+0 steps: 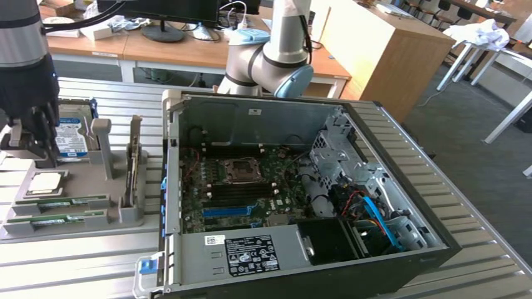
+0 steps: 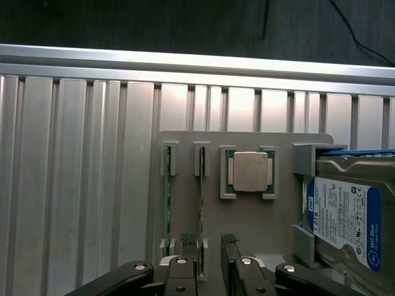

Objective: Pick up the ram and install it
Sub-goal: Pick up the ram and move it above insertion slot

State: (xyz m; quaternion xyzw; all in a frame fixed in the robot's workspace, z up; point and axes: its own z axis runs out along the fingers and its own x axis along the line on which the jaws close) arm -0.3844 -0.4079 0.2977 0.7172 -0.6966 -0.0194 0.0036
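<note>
On the bench (image 1: 83,274), to the exterior view's left of the open computer case (image 1: 249,115), a grey tray (image 2: 247,222) holds a hard drive (image 2: 342,216) labelled WD Blue. The gripper (image 2: 208,242) hovers with fingers (image 2: 185,271) apart and empty over the ram (image 2: 200,197), which stands on edge in its tray slot. It looks thin, light, stiff and probably fragile, so it is best pinched gently across its sides.

the hard drive (image 2: 349,216), slotted at one edge of the grey parts tray (image 2: 247,222), carries a blue-and-white label reading "wd blue" and what looks like "1.0tb". the sticker (image 1: 251,254) on the power supply (image 1: 195,261) has print too small to read.
</note>
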